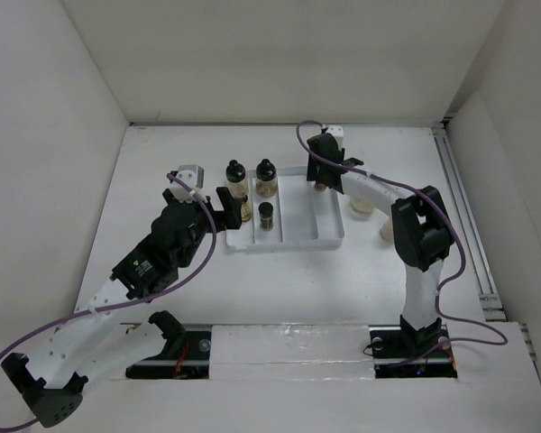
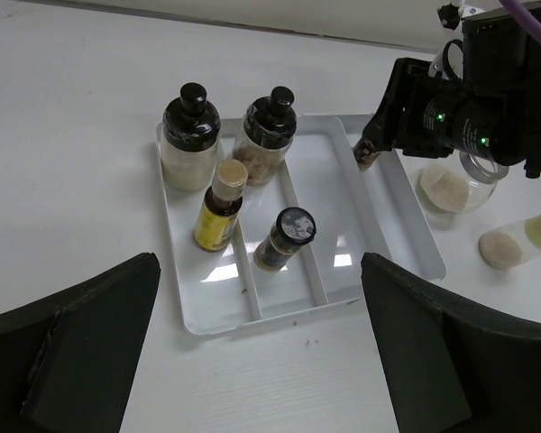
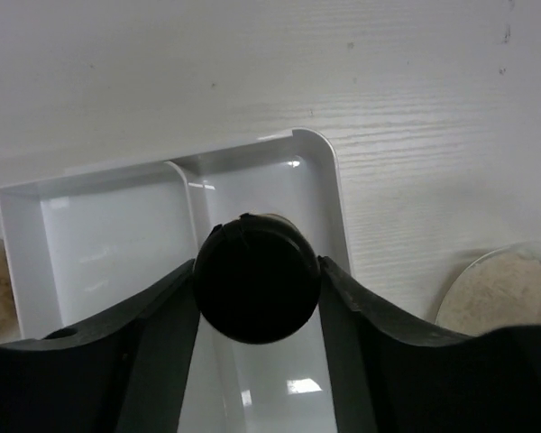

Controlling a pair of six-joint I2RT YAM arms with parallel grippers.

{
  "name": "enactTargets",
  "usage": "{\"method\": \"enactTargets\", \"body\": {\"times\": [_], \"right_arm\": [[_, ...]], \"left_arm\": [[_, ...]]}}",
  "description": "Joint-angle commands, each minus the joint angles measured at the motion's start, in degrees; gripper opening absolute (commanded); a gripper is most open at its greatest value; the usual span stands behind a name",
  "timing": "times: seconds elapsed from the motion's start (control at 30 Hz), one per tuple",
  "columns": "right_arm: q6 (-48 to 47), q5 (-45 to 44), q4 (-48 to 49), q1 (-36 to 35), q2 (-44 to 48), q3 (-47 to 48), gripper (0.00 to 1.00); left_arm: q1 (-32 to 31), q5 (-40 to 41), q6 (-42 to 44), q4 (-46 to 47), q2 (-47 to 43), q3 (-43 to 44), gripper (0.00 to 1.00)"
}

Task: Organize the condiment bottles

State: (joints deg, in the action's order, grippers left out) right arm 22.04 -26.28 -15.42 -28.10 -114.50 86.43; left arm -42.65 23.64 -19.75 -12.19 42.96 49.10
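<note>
Several condiment bottles stand in the white divided tray [image 2: 279,316]: two black-capped ones with beige contents [image 2: 189,140] [image 2: 265,135] at the back, a yellow bottle [image 2: 219,206] and a small dark jar [image 2: 284,239]. My right gripper [image 3: 257,271] is shut on the black cap of another bottle [image 3: 255,289], held over the tray's far right compartment [image 1: 323,180]. A squat pale jar [image 2: 446,185] and a standing bottle [image 2: 523,242] sit on the table right of the tray. My left gripper [image 2: 261,361] hangs open and empty just in front of the tray's near left corner [image 1: 203,203].
The right arm [image 1: 419,230] stretches over the table to the right of the tray, above the squat jar and the standing bottle. White walls enclose the table on the left, back and right. A rail [image 1: 460,207] runs along the right edge.
</note>
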Motion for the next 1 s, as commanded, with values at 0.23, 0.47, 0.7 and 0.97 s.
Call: {"method": "enactTargets", "body": {"times": [0.23,0.47,0.7,0.97], "right_arm": [[0.1,2.7,-0.4,0.7,6.0,3.5,0.94],[3.2,-4.0,-4.0,0.7,26.6,-7.0,0.96],[15.4,-10.5,-8.1,13.9,48.7,-35.3,0.93],[14.1,-3.1,-7.6,21.9,48.6,-39.0,0.93]], "left_arm": [[0.2,0.7,0.8,2.1,0.2,-0.1,0.9],[0.2,-0.9,0.8,2.1,-0.3,-0.1,0.9],[0.2,-4.0,0.8,2.6,-2.7,0.5,0.9],[0.2,-4.7,0.8,2.6,-3.8,0.5,0.9]]}}
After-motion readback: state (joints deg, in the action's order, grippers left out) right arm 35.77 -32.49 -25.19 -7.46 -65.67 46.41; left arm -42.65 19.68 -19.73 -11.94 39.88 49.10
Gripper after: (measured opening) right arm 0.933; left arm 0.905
